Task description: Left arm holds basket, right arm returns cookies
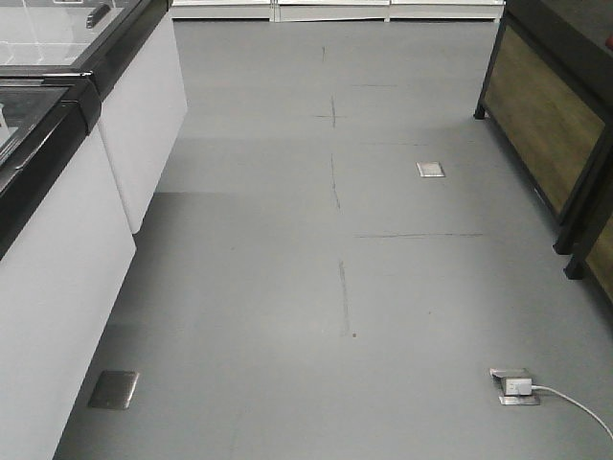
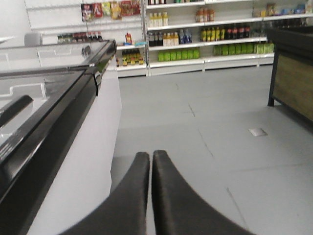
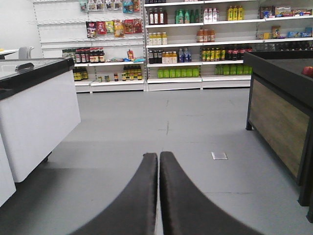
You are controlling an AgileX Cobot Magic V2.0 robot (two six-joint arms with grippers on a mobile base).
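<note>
The left gripper [image 2: 150, 156] was closed, with its two dark fingers pressed together and nothing between them. The right gripper [image 3: 159, 155] was closed in the same way and was also empty. The left gripper hung close beside the white wall of the chest freezer [image 2: 93, 152]. The right gripper was farther from the chest freezer, out over the open grey floor [image 1: 335, 287] of the aisle.

The basket was not visible in any of the three views, and neither were the cookies. On the floor beside the chest freezer there were only metal socket plates, one of them holding a white plug [image 1: 517, 385] with its cable. Store shelves [image 3: 195, 44] with bottles and snack packets stood beyond the far end of the chest freezer, but the goods there were too small for me to pick out a cookie box. Across the aisle from the chest freezer stood a dark wooden display stand [image 3: 276, 117].

Because neither gripper held anything, I judge that no step of the task was in hand at this moment. The pictures could not tell me whether the work was not yet begun or already finished. If it was not begun, then everything was left to do. The left arm had to take the basket, and the right arm had to pick up the cookies and return them.
</note>
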